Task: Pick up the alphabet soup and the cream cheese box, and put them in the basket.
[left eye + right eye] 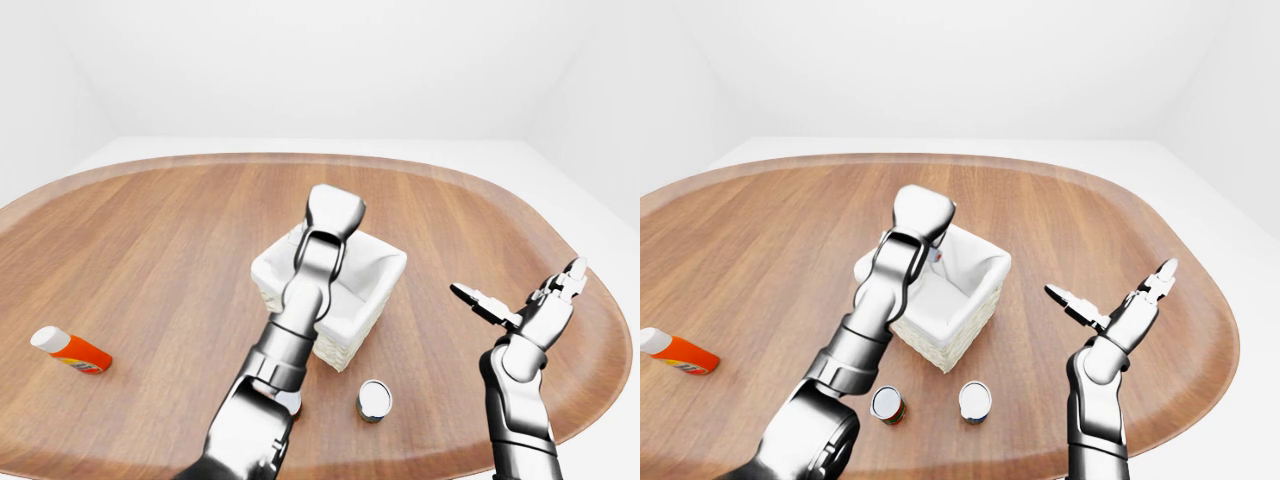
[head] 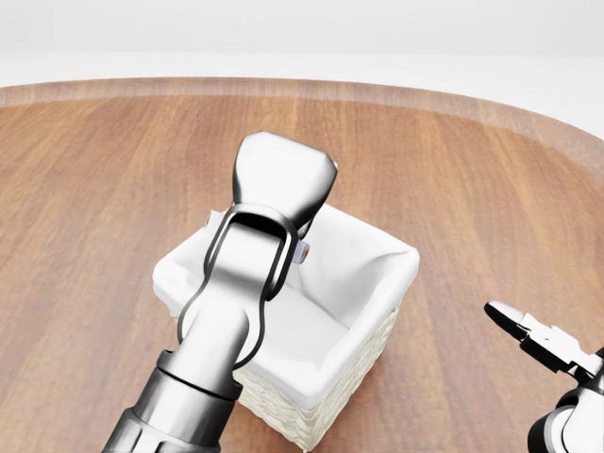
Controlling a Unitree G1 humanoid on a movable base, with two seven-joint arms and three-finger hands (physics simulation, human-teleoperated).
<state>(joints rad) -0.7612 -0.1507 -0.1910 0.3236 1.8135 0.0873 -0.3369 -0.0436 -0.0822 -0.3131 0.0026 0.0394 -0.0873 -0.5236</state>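
Observation:
The white woven basket point(image 2: 363, 363) with its cloth liner stands mid-table. My left hand point(image 2: 283, 184) hovers over the basket's upper-left part, its white back toward the camera and its fingers hidden beneath. It is shut on a grey cream cheese box point(image 2: 301, 253) with a red dot, of which only the ends peek out. Below the basket in the right-eye view stand two cans point(image 1: 886, 405) point(image 1: 975, 400), the left one red-labelled. I cannot tell which is the alphabet soup. My right hand point(image 1: 520, 300) is open to the basket's right, holding nothing.
An orange bottle with a white cap point(image 1: 72, 350) lies far to the left on the oval wooden table point(image 1: 150, 230). The table's curved edge runs close behind my right hand.

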